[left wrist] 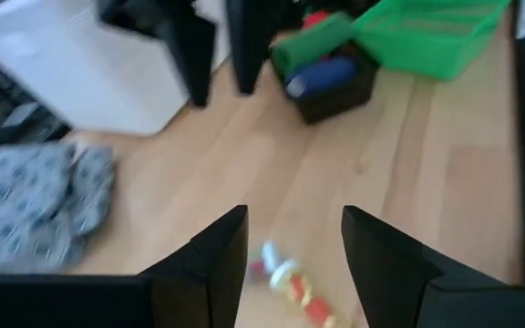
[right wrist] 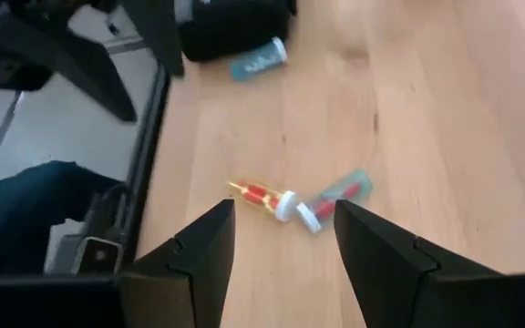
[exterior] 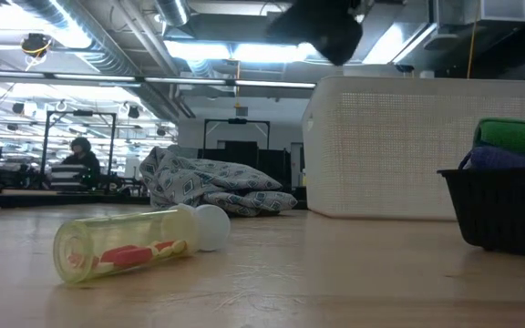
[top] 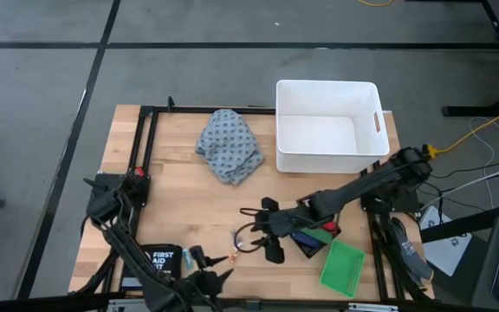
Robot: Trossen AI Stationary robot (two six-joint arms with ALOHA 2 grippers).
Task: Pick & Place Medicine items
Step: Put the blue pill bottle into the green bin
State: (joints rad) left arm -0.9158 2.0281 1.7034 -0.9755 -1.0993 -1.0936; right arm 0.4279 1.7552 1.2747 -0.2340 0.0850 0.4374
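Observation:
Two tiny tubes lie on their sides on the wood, end to end: an orange-and-white tube (right wrist: 258, 194), which also shows in the low view (exterior: 126, 246), and a clear tube with red inside. My right gripper (top: 258, 230) hovers open over them and touches nothing (right wrist: 285, 237). My left gripper (top: 213, 267) is open and empty near the front edge, pointing toward the tubes (left wrist: 294, 246). A pale teal vial (right wrist: 258, 62) lies beside the black first-aid pouch (top: 158, 258). A blue cylinder (left wrist: 322, 76), a green cylinder (left wrist: 313, 41) and a red block (left wrist: 315, 16) lie in a black tray (top: 310, 241).
A white bin (top: 327, 126) stands at the back right. A crumpled grey patterned cloth (top: 230, 145) lies at the back middle. A green tray (top: 343, 267) sits at the front right, next to the black tray. A black frame runs along the table's edges (top: 141, 156).

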